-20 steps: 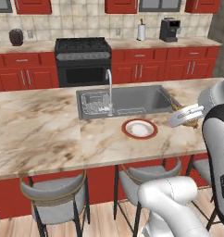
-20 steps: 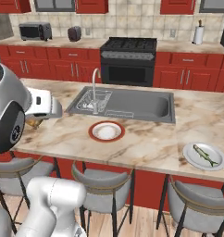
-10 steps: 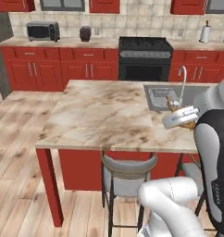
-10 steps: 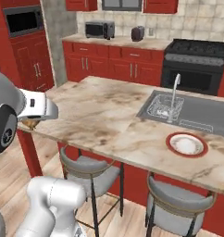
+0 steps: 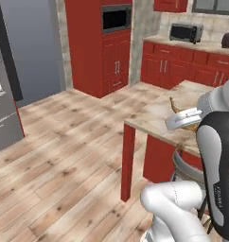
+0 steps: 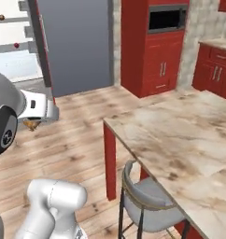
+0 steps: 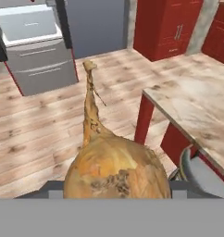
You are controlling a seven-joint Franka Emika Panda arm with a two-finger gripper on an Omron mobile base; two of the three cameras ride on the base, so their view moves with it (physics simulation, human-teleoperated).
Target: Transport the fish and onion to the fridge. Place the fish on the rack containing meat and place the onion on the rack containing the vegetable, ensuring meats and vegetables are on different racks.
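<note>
The onion (image 7: 117,173), a golden-tan bulb with a thin tapering stalk, sits right at the bottom of the hand view, its stalk pointing away from the camera over the wooden floor (image 7: 49,134). In the left base view its stalk tip and a sliver of tan bulb (image 5: 185,120) peek out around the pincer (image 5: 182,119), and in the right base view a bit of it (image 6: 31,124) hangs just under the pincer (image 6: 40,112); the pincer is closed on the onion, held up in the air. Beyond the floor stands the fridge (image 7: 33,46), door open, with a white drawer low down. In the right base view the meat (image 6: 1,17) lies on the upper grey shelf (image 6: 14,19) and the red vegetable (image 6: 16,45) on the shelf below. The marble table (image 6: 180,135) with red legs lies to the right, a grey stool (image 6: 150,198) tucked beneath it.
</note>
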